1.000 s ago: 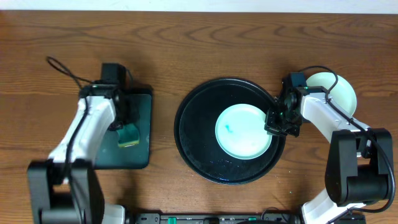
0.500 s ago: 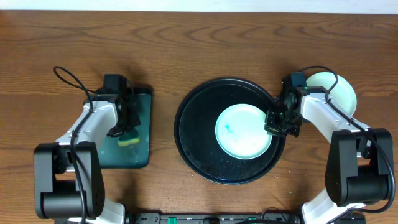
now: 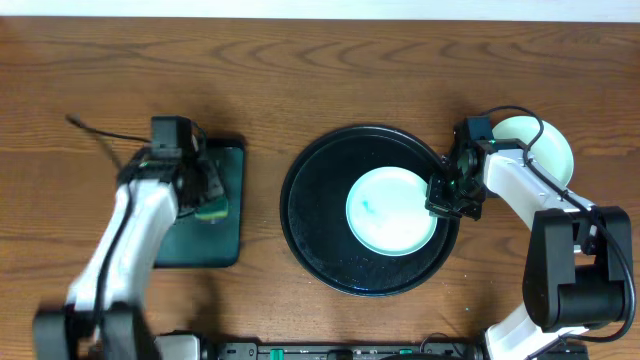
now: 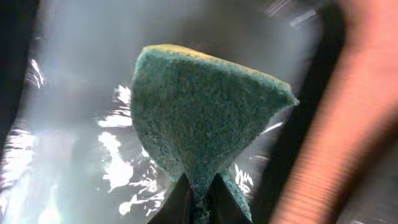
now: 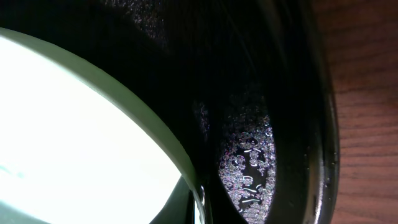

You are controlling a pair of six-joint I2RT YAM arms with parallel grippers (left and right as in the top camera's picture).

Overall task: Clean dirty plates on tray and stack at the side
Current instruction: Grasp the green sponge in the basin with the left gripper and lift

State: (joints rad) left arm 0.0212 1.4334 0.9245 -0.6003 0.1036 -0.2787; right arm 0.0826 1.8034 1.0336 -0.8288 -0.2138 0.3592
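Overhead: left gripper [image 3: 203, 192] is clamping the sponge [image 3: 211, 210] over the green tray [image 3: 225, 250]. Right gripper [image 3: 452, 195] is pinching the right rim of the mint plate [image 3: 390, 210], which is sitting in the black tray [image 3: 310, 220], teal smear [image 3: 367, 207] showing left of centre. Pale plate [image 3: 545, 150] is lying on the counter [image 3: 320, 70] just right of the black tray, partly under the right arm [image 3: 520, 185].

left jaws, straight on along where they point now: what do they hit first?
The sponge pinched in the left gripper leads. Straight on, it would press into the wet floor of the dark-green tray behind it. How much gap remains is unclear, likely little.
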